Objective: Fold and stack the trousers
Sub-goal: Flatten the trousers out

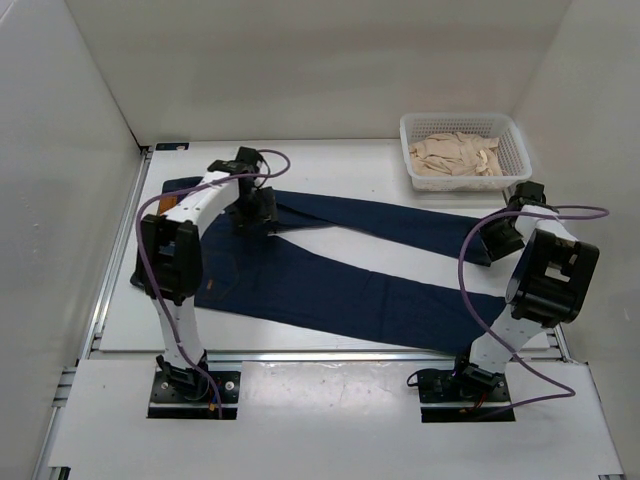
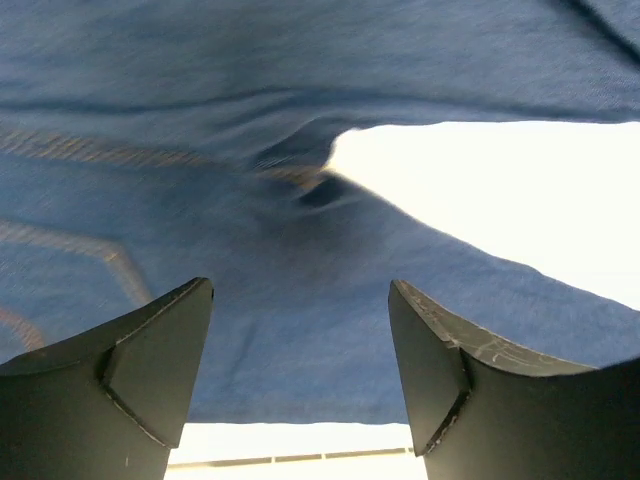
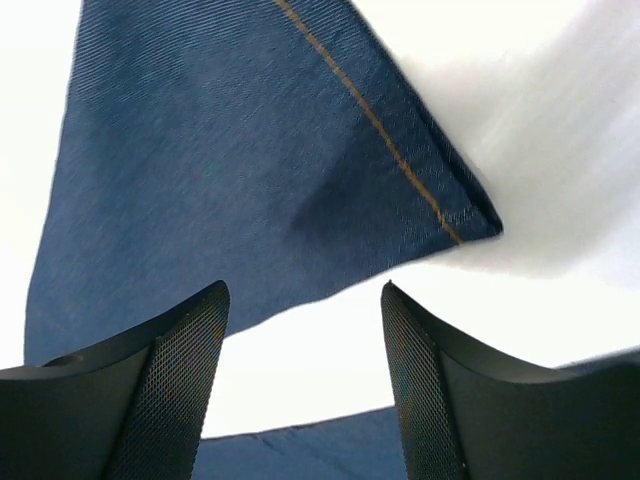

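The dark navy jeans (image 1: pixel 330 285) lie spread flat on the table, waistband at the left, both long legs running to the right in a V. My left gripper (image 1: pixel 254 212) is open, low over the crotch where the legs split; the left wrist view shows the denim (image 2: pixel 200 200) close beneath its jaws (image 2: pixel 300 290). My right gripper (image 1: pixel 497 243) is open and empty above the hem of the far leg; the right wrist view shows that hem corner (image 3: pixel 300 150) with tan stitching, white table between the jaws (image 3: pixel 303 295), and the near leg's edge (image 3: pixel 300 450) below.
A white plastic basket (image 1: pixel 512 140) holding beige cloth (image 1: pixel 455 155) stands at the back right. White walls enclose the table on the left, back and right. Purple cables loop from both arms.
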`<action>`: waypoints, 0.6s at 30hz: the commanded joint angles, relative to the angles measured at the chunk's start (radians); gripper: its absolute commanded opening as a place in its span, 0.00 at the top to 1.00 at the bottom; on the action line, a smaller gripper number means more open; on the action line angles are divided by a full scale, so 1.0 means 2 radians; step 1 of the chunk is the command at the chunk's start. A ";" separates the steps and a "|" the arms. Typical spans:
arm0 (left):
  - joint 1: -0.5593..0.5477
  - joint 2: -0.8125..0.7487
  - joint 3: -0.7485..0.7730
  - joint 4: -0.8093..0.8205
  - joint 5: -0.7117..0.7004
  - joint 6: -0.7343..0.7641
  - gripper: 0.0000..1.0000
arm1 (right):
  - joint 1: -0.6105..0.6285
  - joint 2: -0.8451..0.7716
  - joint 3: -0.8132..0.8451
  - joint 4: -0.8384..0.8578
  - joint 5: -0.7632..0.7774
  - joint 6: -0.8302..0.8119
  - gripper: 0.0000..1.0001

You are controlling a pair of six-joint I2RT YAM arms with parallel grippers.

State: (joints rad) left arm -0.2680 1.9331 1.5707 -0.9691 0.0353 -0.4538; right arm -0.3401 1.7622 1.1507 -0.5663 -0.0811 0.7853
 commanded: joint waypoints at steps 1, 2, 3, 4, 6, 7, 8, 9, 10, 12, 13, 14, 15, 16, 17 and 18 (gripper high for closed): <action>-0.022 0.026 0.038 -0.006 -0.041 -0.009 0.18 | 0.000 -0.028 -0.006 -0.010 0.008 -0.012 0.31; -0.032 0.043 0.058 -0.011 -0.060 -0.015 0.18 | 0.000 -0.028 -0.012 -0.010 0.008 -0.012 0.31; -0.038 0.052 0.069 -0.011 -0.071 -0.022 0.16 | 0.000 -0.028 -0.012 -0.010 0.001 -0.012 0.31; -0.045 0.058 0.079 -0.011 -0.082 -0.028 0.16 | 0.000 -0.022 -0.017 -0.010 -0.005 -0.012 0.30; -0.051 0.076 0.105 -0.011 -0.108 -0.032 0.16 | 0.000 -0.009 -0.017 -0.010 -0.013 -0.012 0.30; -0.051 0.081 0.113 -0.011 -0.113 -0.038 0.16 | 0.000 -0.004 -0.017 -0.005 -0.023 -0.008 0.30; -0.056 0.093 0.119 -0.011 -0.113 -0.038 0.16 | 0.000 -0.004 -0.017 0.004 -0.023 -0.008 0.30; -0.056 0.101 0.126 -0.003 -0.113 -0.038 0.16 | 0.000 0.009 -0.017 0.009 -0.023 -0.008 0.30; -0.056 0.110 0.132 -0.003 -0.113 -0.038 0.16 | 0.000 0.015 -0.017 0.009 -0.023 -0.002 0.30; -0.056 0.133 0.142 -0.003 -0.107 -0.038 0.16 | 0.000 0.033 -0.012 0.014 -0.023 0.004 0.32; -0.056 0.138 0.142 -0.003 -0.107 -0.038 0.16 | 0.000 0.038 -0.012 0.018 -0.023 0.004 0.33; -0.056 0.142 0.142 -0.003 -0.107 -0.038 0.19 | 0.000 0.043 -0.006 0.019 -0.017 0.004 0.38; -0.056 0.151 0.142 -0.003 -0.098 -0.033 0.22 | 0.000 0.050 -0.006 0.019 -0.017 0.004 0.41; -0.056 0.155 0.142 -0.003 -0.092 -0.033 0.26 | 0.004 0.050 -0.001 0.019 -0.012 0.004 0.45; -0.056 0.156 0.137 0.001 -0.087 -0.029 0.31 | 0.004 0.055 -0.001 0.019 -0.006 0.004 0.51; -0.056 0.162 0.137 0.001 -0.083 -0.029 0.56 | 0.004 0.055 0.005 0.019 -0.005 0.004 0.71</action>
State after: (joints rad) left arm -0.3798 2.2528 1.8301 -0.9775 -0.1516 -0.5156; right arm -0.3393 1.8339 1.1389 -0.5484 -0.1223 0.7822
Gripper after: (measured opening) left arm 0.559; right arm 0.364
